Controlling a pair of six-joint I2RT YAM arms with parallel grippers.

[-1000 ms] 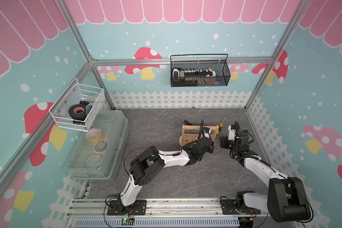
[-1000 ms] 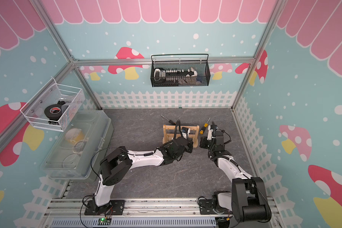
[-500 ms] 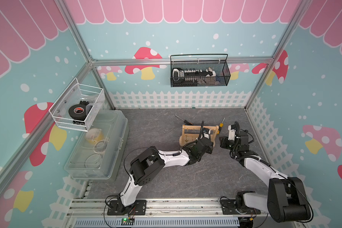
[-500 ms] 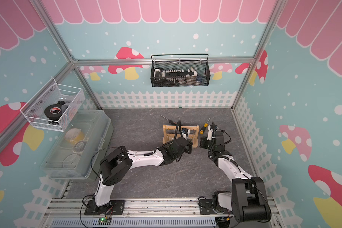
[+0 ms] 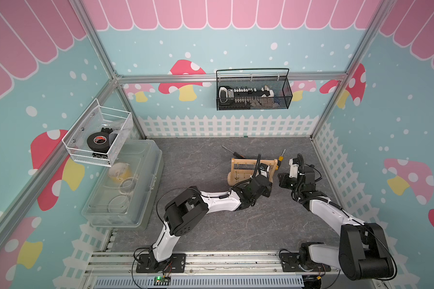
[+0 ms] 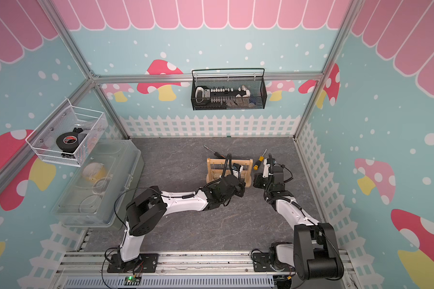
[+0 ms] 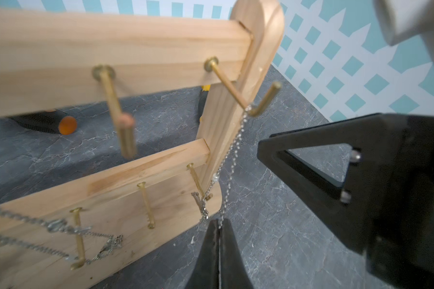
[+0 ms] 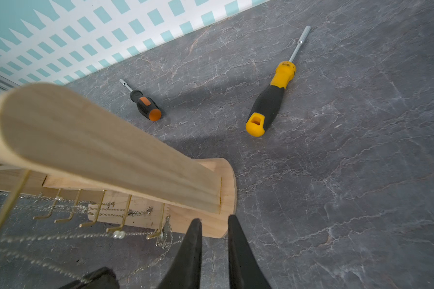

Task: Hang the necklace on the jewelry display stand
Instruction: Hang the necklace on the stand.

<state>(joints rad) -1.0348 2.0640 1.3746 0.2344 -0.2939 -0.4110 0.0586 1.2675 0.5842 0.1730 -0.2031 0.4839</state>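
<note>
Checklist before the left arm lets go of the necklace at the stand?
1. Thin silver chain necklace draped over gold end hook on the top bar: ok.
2. Left gripper shut on the chain: ok.
3. Light-wood jewelry display stand upright: ok.
4. Right gripper slightly open, empty, near the stand's base: ok.
5. Chain clear of lower gold pegs: cannot tell.

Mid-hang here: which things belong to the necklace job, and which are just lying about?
Job: jewelry display stand; necklace; left gripper, jaws shut on the chain.
Lying about: yellow screwdriver; orange-capped screwdriver; tape roll; clear plastic bin.
</note>
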